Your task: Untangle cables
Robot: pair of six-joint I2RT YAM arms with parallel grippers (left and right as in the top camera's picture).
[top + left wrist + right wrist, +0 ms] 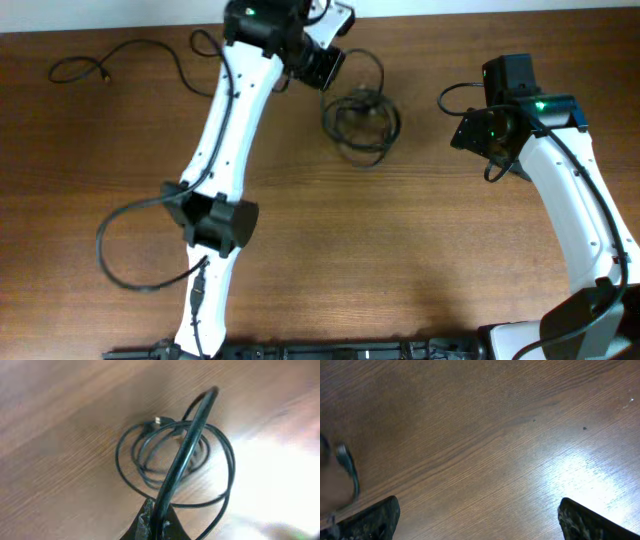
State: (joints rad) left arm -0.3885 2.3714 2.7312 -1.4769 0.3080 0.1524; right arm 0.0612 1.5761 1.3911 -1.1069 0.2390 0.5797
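The cables lie as a coiled black bundle (pixel 360 120) at the back middle of the wooden table. The bundle also shows in the left wrist view (pixel 150 455), with a small plug end at its top. My left gripper (pixel 326 66) is just up and left of the bundle. In the left wrist view its jaws (pixel 160 522) are shut on one black strand (pixel 187 445), which rises from the jaws over the coil. My right gripper (pixel 468 130) is right of the bundle. Its fingers (pixel 477 522) are wide open over bare wood. A blurred bit of cable (pixel 350 472) shows at the left edge.
A separate thin black cable (pixel 130 48) with a plug end lies at the back left. Thicker black robot wires loop beside the left arm (pixel 110 255) and beside the right gripper (pixel 452 97). The table's back edge (pixel 450 16) runs just behind the bundle.
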